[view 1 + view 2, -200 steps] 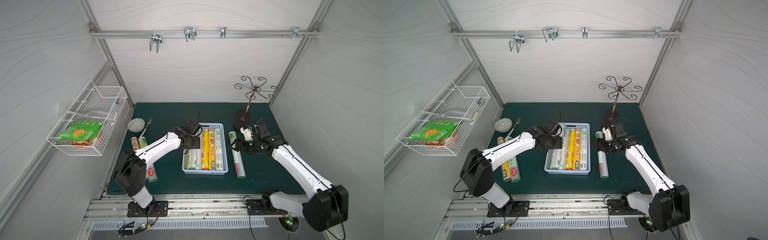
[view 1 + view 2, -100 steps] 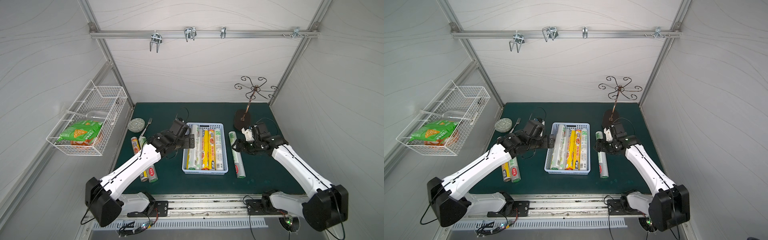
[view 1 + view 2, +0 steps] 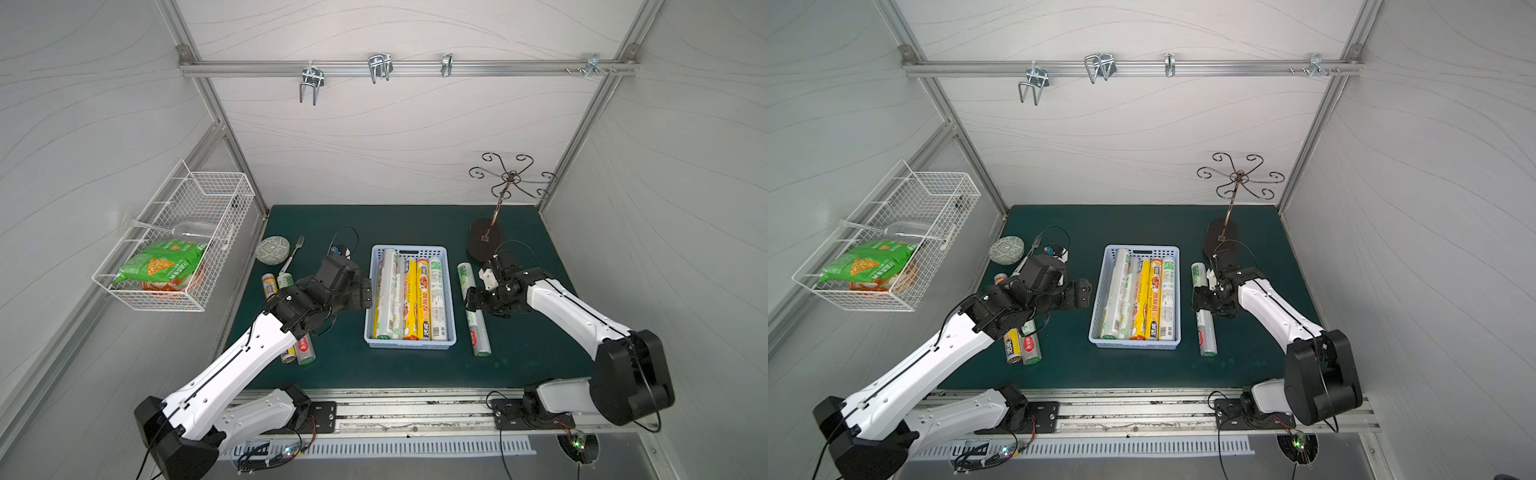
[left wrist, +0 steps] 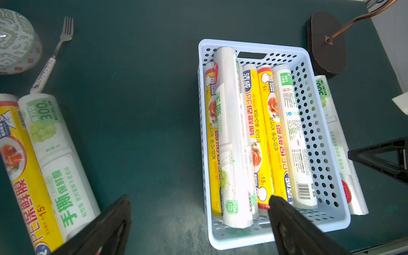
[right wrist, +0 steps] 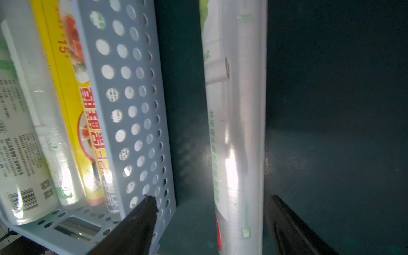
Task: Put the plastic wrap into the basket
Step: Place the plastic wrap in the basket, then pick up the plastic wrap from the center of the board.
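The light-blue basket [image 3: 409, 345] [image 3: 1136, 344] [image 4: 276, 239] stands mid-mat with several rolls of plastic wrap lying lengthwise in it, a white-green one [image 3: 386, 291] [image 4: 229, 132] on top at its left side. My left gripper [image 3: 365, 293] [image 3: 1086, 293] [image 4: 198, 199] hangs open and empty just left of the basket. Another white-green roll [image 3: 473, 328] [image 3: 1206, 336] [image 5: 238, 110] lies on the mat right of the basket. My right gripper [image 3: 471, 301] [image 3: 1198, 299] [image 5: 210, 198] is open astride it, not gripping. Two more rolls [image 3: 305, 349] [image 4: 59, 154] lie under the left arm.
A patterned bowl [image 3: 272, 249] and a fork [image 3: 293, 253] sit at the back left of the mat. A copper hook stand [image 3: 484, 241] rises behind the right gripper. A white wire basket [image 3: 178, 241] with a snack bag hangs on the left wall.
My left gripper has opened wide and drawn back leftward from over the basket's left side. The right gripper stays over the roll with its jaws slightly wider.
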